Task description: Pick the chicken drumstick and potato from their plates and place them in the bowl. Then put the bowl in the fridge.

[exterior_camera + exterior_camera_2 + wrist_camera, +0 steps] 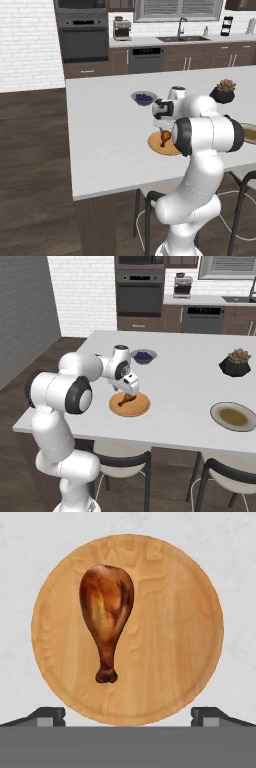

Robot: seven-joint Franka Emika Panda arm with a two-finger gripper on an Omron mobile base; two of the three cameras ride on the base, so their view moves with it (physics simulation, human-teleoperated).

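One chicken drumstick (106, 619) flat on wooden plate (175, 637), bone end toward wide-open, empty jaws.

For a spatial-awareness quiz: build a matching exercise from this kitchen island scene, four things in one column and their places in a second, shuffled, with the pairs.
Things:
1. chicken drumstick
2. small blueberry bowl
3. potted plant
4. gripper

Places:
A. far right side of the white counter
B. hovering open above the wooden plate
C. lying on the wooden plate
D. on the counter just beyond the wooden plate

Pairs: 1-C, 2-D, 3-A, 4-B
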